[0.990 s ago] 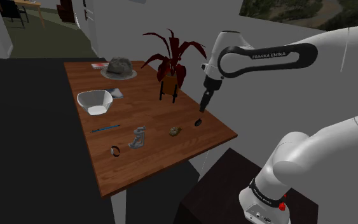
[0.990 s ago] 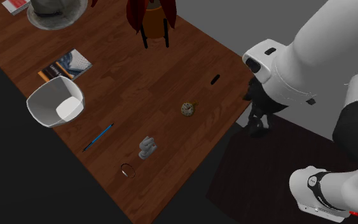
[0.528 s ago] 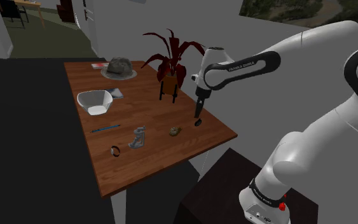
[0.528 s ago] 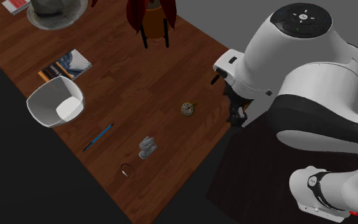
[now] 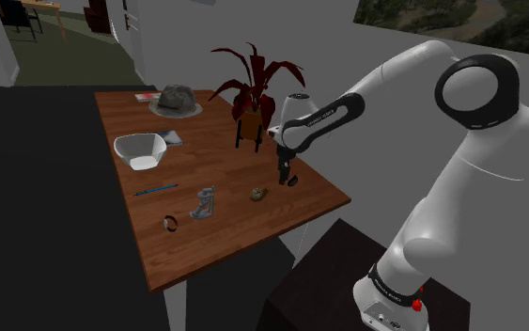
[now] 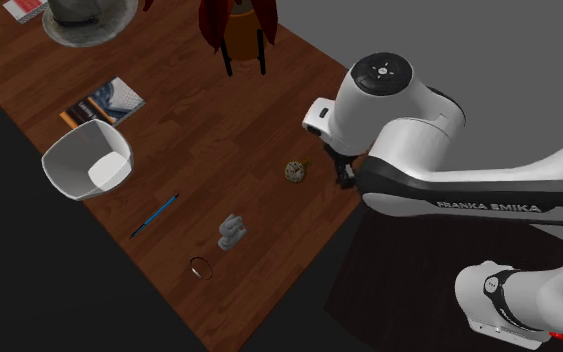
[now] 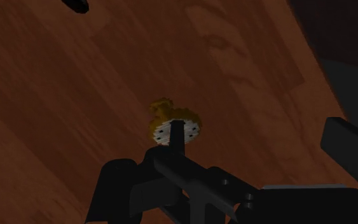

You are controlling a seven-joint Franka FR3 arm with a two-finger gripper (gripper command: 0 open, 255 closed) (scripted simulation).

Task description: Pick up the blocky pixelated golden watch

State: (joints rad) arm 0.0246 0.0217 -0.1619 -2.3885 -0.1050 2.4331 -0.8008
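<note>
Wooden table (image 5: 215,235) bears golden watch (image 5: 257,195), lying flat. Within last 1 s gripper (image 5: 287,177) has been swung inward from table edge and lowered; watch now lies at its 8 o'clock, shoulder view. Jaws are open. Grasp judged close, not yet made.

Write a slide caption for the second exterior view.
Franka arm's hand hangs close by the golden watch, which lies near the wooden table's edge.
</note>
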